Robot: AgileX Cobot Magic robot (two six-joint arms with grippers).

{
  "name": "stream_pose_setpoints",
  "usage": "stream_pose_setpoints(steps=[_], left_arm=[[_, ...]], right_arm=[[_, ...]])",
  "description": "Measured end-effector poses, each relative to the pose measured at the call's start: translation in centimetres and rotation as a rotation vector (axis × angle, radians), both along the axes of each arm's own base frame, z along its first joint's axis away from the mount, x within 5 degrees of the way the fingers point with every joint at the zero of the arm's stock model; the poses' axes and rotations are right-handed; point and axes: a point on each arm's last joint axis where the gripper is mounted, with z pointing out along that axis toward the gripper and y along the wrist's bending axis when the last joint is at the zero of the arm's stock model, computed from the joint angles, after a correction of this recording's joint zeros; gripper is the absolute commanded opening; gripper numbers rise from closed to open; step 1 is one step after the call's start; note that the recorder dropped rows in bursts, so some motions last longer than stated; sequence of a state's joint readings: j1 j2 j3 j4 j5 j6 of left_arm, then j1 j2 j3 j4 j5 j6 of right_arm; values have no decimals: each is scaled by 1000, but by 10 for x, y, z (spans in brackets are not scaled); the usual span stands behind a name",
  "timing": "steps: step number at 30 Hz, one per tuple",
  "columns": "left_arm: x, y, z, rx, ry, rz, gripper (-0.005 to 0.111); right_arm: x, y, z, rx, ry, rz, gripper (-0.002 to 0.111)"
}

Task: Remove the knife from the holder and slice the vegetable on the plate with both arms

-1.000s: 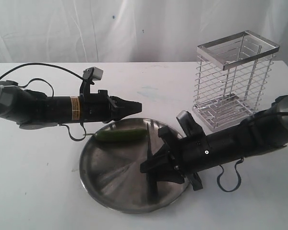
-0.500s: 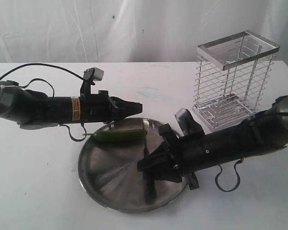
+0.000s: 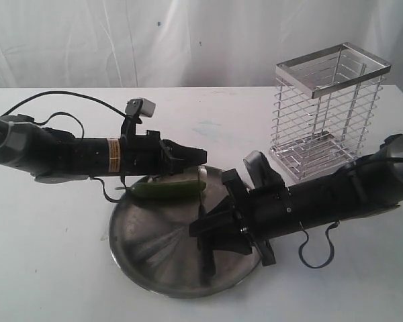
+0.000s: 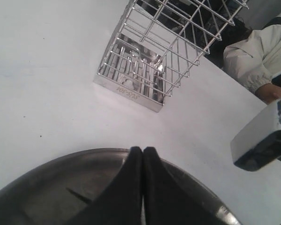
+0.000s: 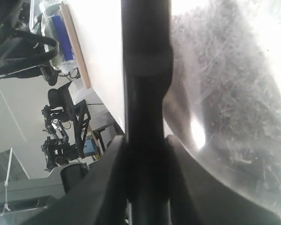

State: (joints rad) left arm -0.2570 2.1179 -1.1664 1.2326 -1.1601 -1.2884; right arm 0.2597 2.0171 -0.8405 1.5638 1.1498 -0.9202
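now grips the all-black kitchen knife (image 3: 209, 261) in the part-closed right gripper (image 3: 205, 231), lower centre, blade over the round brushed-steel plate (image 3: 138, 258); holds the left gripper (image 3: 200, 155) shut, empty, just above the slim glossy green chilli (image 3: 168, 190) at the plate's upper edge. risks rolling the unpinned chilli under the cut.

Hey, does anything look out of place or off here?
Nothing is spilled or broken. The only oddity is that the pepper lies off-centre, at the far rim of the plate, just below the shut left gripper.
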Motion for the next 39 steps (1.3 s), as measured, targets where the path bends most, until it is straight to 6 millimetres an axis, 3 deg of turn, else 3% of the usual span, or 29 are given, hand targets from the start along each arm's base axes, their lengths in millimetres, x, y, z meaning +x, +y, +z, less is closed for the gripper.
stream_pose_setpoints(steps=[9,39], left_arm=[[2,3,-19,98,36,21,0],[3,1,-15,34,19,26,0]], right_arm=[[-1,0,1,13,22,-2,0],[-2,0,-1,-11,67,0,0]])
